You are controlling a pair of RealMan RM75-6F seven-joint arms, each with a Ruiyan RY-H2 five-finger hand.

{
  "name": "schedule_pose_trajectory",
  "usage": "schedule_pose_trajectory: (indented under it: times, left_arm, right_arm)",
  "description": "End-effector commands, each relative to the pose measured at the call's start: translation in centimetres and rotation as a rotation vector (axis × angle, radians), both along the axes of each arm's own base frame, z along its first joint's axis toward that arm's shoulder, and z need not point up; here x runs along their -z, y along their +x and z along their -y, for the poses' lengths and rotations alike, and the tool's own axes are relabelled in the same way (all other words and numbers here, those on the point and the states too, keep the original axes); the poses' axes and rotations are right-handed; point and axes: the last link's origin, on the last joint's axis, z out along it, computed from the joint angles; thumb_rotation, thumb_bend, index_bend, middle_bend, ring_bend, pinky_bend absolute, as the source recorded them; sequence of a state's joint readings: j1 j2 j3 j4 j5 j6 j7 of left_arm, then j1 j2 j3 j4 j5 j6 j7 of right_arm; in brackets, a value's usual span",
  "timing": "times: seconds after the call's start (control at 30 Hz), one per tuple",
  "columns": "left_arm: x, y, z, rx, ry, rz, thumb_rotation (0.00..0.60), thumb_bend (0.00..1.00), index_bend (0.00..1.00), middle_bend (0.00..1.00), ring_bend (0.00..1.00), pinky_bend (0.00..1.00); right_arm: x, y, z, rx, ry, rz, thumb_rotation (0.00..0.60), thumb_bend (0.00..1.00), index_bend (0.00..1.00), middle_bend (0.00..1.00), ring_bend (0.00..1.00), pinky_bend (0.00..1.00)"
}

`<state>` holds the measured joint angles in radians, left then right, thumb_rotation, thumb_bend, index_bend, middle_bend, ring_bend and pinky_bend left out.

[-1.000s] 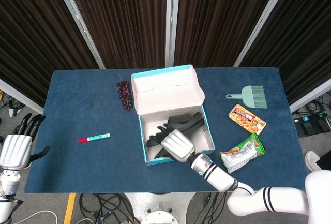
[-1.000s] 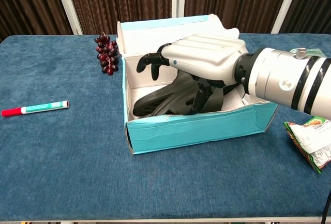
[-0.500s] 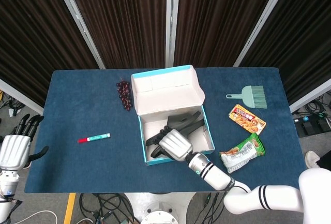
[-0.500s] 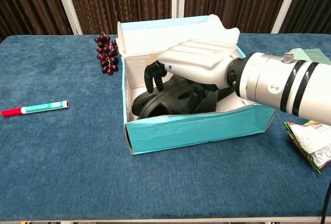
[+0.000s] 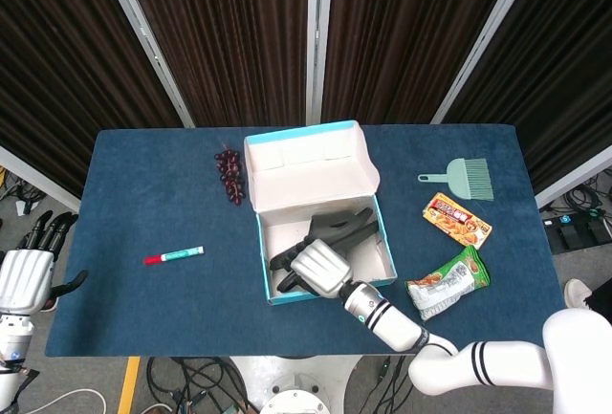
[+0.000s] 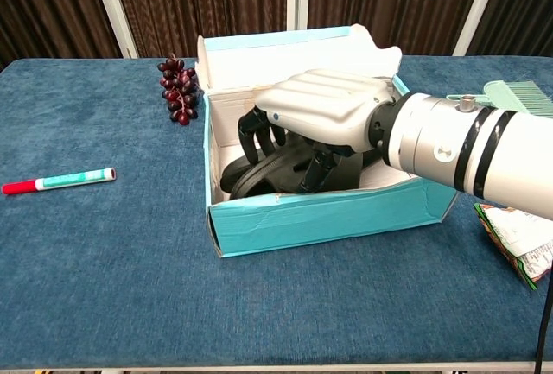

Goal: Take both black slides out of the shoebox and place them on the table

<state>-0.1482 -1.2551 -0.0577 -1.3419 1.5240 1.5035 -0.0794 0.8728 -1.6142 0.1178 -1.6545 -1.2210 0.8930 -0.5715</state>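
Since a second ago the right robot hand (image 6: 315,110) has sunk lower into the shoebox (image 6: 285,218) and its dark fingers (image 6: 256,129), then spread above the slides, now curl down around the black slides (image 6: 259,175). Whether the fingers actually grip a slide or only wrap against it cannot be told: the pale back of the hand covers the contact in both views. In the head view the same hand (image 5: 318,268) sits over the front half of the box, and the far ends of the slides (image 5: 346,226) show beyond it and their left ends beside it. How the two slides lie against each other is hidden under the palm.

Both slides are inside the box, directly beneath and just beyond the right robot hand. The box's near wall stands just in front of the fingers and the raised lid (image 5: 306,167) rises beyond them.

To the hand's left lies open blue desk (image 6: 104,253), with only a marker (image 6: 59,180) well away and grapes (image 6: 179,89) beyond the box's far left corner. To its right, near the forearm, lie a green snack bag (image 5: 448,283), cut off in the chest view, an orange packet (image 5: 457,219) and a small green brush (image 5: 463,177).

The left robot hand (image 5: 26,275) hangs off the desk's left edge, fingers apart and holding nothing, partly cut off by the frame.
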Motion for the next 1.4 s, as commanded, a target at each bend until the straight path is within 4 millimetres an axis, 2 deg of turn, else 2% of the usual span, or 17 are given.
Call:
schedule_pose_trajectory:
  times: [0.03,0.2,0.4,0.77,1.07,1.4]
  left_arm:
    - [0.0,0.0,0.0,0.0,-0.001,0.0,0.6,0.19,0.09,0.11,0.03,0.29]
    - [0.0,0.0,0.0,0.0,0.001,0.0,0.6,0.19,0.09,0.11,0.03,0.29]
    - [0.0,-0.1,0.1,-0.004,0.0,-0.001,0.6,0.19,0.09,0.11,0.03,0.29]
    - [-0.1,-0.1,0.0,-0.001,-0.001,0.002,0.6,0.19,0.09,0.11,0.03,0.29]
    - [0.1,0.1,0.0,0.0,-0.006,0.0,0.6,0.19,0.09,0.11,0.03,0.29]
    - [0.1,0.2,-0.1,0.004,-0.005,-0.002,0.6,0.19,0.09,0.11,0.03,0.29]
  right_arm:
    - [0.0,0.0,0.0,-0.002,-0.009,0.009,0.6,0.24,0.66,0.59,0.46,0.41]
    - [0.1,-0.2,0.1,0.003,-0.016,0.015,0.6,0.28,0.72,0.64,0.5,0.5]
    - [0.2,-0.2,0.0,0.004,-0.019,0.026,0.6,0.31,0.75,0.65,0.52,0.53]
    - [-0.4,0.1,0.2,-0.002,-0.065,0.089,0.6,0.37,0.92,0.78,0.65,0.67]
    - [-0.8,0.0,0.7,0.004,-0.085,0.123,0.6,0.4,0.97,0.82,0.68,0.71]
    - [-2.5,0.6,1.2,0.011,-0.127,0.22,0.6,0.4,0.98,0.83,0.69,0.71]
